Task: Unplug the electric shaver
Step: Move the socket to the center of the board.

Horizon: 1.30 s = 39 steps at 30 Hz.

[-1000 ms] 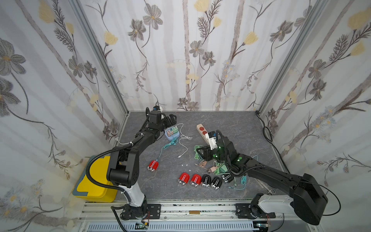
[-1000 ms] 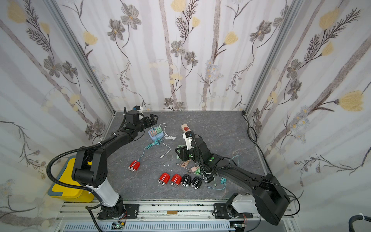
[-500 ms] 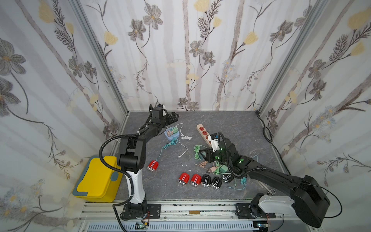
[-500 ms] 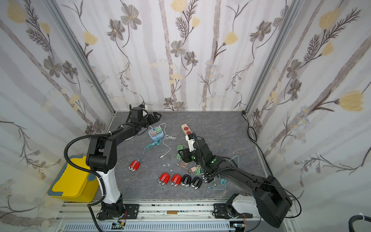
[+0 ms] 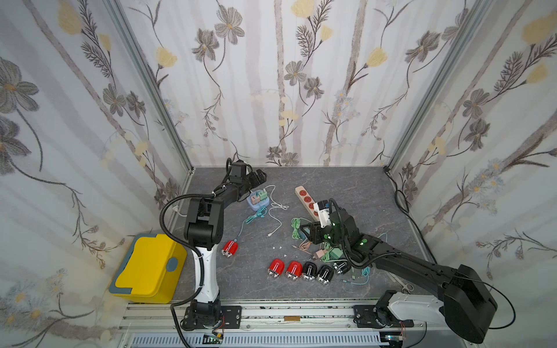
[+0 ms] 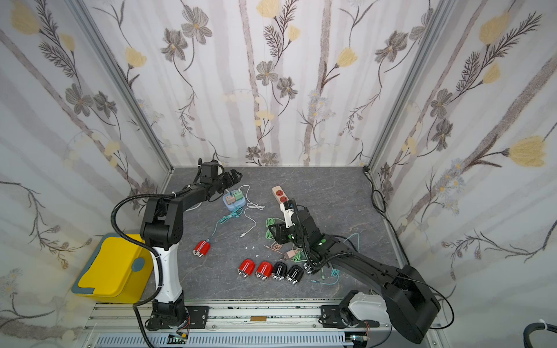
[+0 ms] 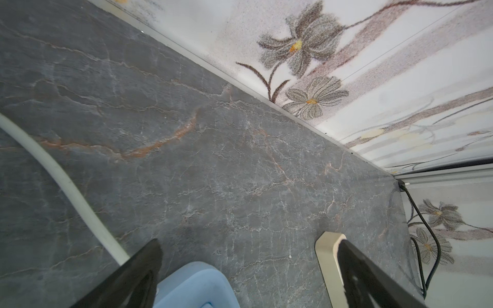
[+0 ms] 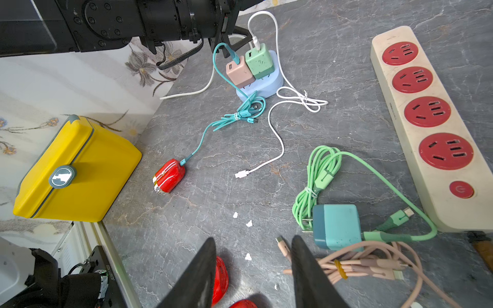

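Red shaver (image 5: 230, 248), seven o'clock from the blue socket block (image 5: 254, 205), tethered by a teal cable (image 8: 234, 116). Likely light, glossy, slippery: best pinched across its sides, plug (image 8: 183, 161) pulled straight. Wide spread on left fingers (image 7: 138, 272) by the block; half spread, empty, right fingers (image 8: 202, 272).

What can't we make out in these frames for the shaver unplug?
- Red shaver: its teal cable joint too small in both top views.
- Blue socket block: cut by left wrist view's edge; chargers unseen there.
- Beige power strip: near end under right arm in both top views.
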### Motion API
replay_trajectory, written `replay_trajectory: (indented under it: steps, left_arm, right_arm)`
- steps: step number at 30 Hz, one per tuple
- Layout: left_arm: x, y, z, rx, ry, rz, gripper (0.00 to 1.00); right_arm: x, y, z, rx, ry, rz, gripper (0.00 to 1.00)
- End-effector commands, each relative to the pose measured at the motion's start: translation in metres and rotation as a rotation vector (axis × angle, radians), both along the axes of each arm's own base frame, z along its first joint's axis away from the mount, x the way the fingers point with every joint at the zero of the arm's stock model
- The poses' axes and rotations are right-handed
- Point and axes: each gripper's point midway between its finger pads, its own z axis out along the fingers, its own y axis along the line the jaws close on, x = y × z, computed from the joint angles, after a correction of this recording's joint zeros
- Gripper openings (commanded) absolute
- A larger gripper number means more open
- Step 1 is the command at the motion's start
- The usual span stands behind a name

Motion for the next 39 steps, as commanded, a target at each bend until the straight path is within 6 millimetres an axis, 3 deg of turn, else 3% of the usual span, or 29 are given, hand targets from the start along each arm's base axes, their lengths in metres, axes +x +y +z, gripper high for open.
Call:
replay_trajectory:
  steps: [1, 11, 17, 25, 39]
  left_arm:
    - [0.004, -0.006, 0.0, -0.007, -0.029, -0.044, 1.0]
    - [0.002, -0.037, -0.033, -0.098, 0.048, -0.192, 1.0]
    - [-0.011, -0.053, -0.036, -0.122, 0.061, -0.27, 1.0]
    - [-0.04, -0.078, -0.039, -0.145, 0.081, -0.389, 1.0]
    - [-0.103, -0.106, -0.049, -0.128, 0.125, -0.521, 1.0]
  right_arm:
    - [0.002, -0.001, 0.004, 0.009, -0.012, -0.01, 0.45]
    - [-0.001, -0.002, 0.0, 0.03, 0.003, -0.015, 0.45]
    - [-0.005, -0.008, -0.006, 0.036, 0.002, -0.027, 0.41]
    - [-0.006, -0.016, -0.014, 0.009, -0.005, -0.031, 0.34]
    - [-0.008, -0.033, -0.019, 0.017, -0.02, -0.04, 0.33]
